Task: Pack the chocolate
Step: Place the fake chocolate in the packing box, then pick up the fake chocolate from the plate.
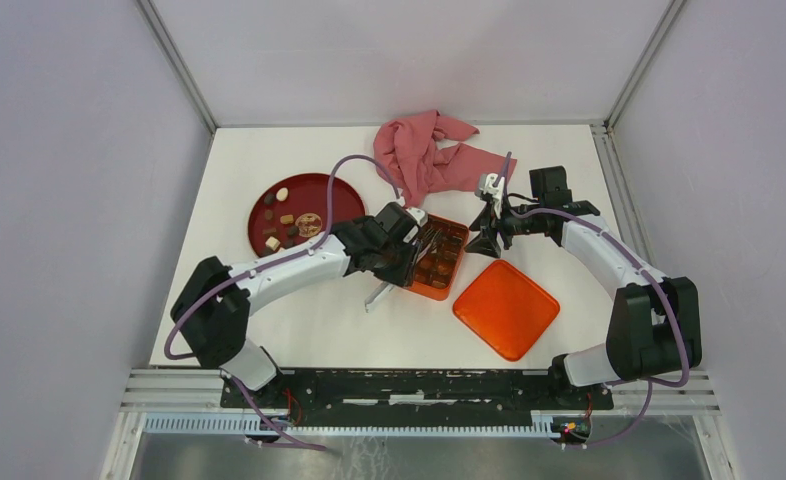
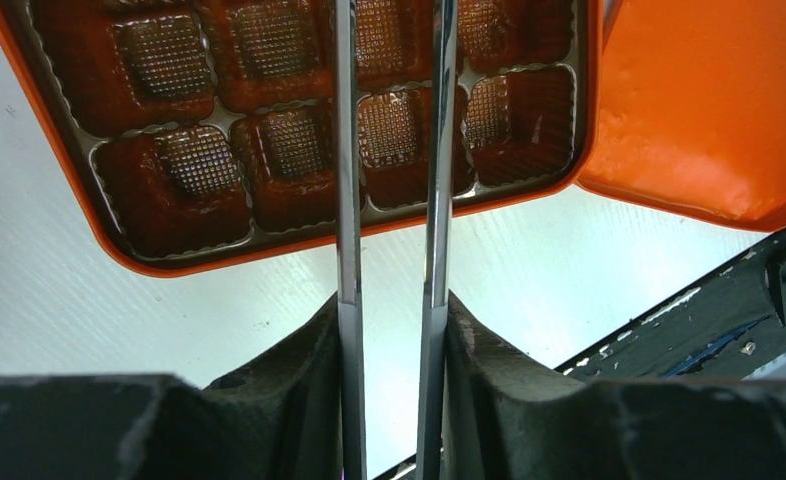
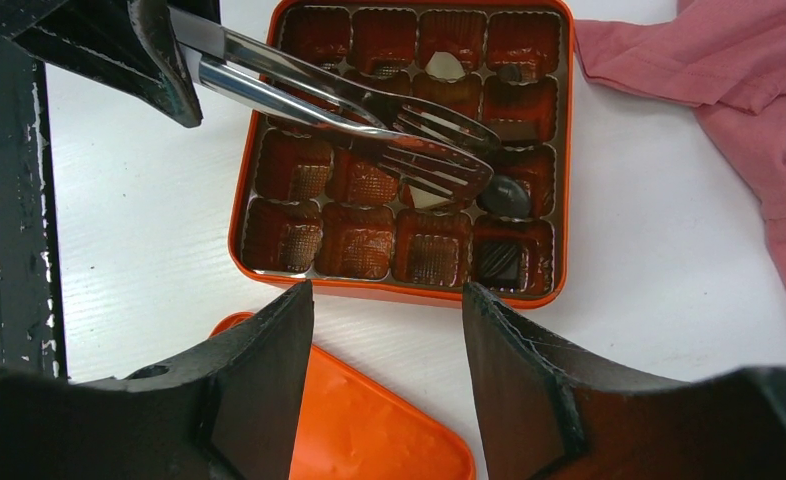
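Steel tongs (image 2: 345,200): clamping these in left gripper (image 2: 391,305) above orange square gridded tin (image 3: 399,290); holding right gripper (image 3: 387,300) agape, empty. Leaving most chocolate (image 1: 287,219) on round dark-red plate (image 1: 339,190), left.

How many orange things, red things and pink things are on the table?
Orange: 2, the tin and its lid
Dark red: 1, the plate
Pink: 1, the cloth
Total: 4
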`<state>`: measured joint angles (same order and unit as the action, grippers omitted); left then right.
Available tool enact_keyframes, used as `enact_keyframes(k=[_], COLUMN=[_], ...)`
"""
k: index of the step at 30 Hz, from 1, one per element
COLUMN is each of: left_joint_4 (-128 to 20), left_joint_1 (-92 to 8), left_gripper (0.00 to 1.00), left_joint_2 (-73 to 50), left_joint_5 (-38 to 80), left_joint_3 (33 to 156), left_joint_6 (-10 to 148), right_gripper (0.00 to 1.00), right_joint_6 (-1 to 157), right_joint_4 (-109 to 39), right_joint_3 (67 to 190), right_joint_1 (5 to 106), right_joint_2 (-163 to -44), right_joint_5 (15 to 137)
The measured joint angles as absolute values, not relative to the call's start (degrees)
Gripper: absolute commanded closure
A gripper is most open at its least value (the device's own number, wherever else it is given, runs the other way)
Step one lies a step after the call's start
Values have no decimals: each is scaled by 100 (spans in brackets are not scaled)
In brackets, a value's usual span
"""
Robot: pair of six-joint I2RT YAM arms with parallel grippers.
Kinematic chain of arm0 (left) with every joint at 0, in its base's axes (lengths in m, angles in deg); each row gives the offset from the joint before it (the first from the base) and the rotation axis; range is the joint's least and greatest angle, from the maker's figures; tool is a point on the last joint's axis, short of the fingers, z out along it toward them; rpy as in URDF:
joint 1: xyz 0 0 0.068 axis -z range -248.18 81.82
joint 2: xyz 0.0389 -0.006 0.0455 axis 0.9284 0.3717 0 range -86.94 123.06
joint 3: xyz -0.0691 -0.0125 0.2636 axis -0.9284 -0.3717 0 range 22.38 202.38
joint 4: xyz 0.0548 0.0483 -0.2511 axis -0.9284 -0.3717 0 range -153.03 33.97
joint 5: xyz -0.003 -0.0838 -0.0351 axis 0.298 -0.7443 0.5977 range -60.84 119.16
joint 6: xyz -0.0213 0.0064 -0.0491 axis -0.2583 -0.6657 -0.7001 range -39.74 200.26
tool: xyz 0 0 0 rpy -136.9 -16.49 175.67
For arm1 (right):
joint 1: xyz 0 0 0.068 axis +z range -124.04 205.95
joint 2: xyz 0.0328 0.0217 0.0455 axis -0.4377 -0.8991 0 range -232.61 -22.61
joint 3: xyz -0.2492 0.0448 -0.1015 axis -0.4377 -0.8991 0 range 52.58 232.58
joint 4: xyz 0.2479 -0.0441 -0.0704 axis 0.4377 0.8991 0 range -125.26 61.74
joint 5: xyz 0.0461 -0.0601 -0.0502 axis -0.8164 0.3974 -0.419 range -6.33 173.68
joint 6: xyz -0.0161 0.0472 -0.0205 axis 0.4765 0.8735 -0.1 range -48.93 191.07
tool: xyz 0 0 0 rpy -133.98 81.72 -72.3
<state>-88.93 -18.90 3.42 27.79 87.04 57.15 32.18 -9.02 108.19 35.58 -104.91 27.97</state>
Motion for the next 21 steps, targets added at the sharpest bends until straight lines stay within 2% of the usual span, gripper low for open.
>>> enact_keyframes(k=[9,21], left_joint_4=[-8878,-9566], left_joint_1=[-2085,-3739], left_gripper=[62,61], left_joint_2=[-390,-1531], left_joint_5=[2670,2948], left_joint_3=[8704,8383], left_joint_6=[5715,6051], right_gripper=[38,38], right_joint_6=[3216,3200], right_joint_4=[-897,-878], right_joint_3=[10839,10839], right_joint_1=[3558,3558], right_joint_2=[-10491,-10491], right_joint_5=[2797,2795])
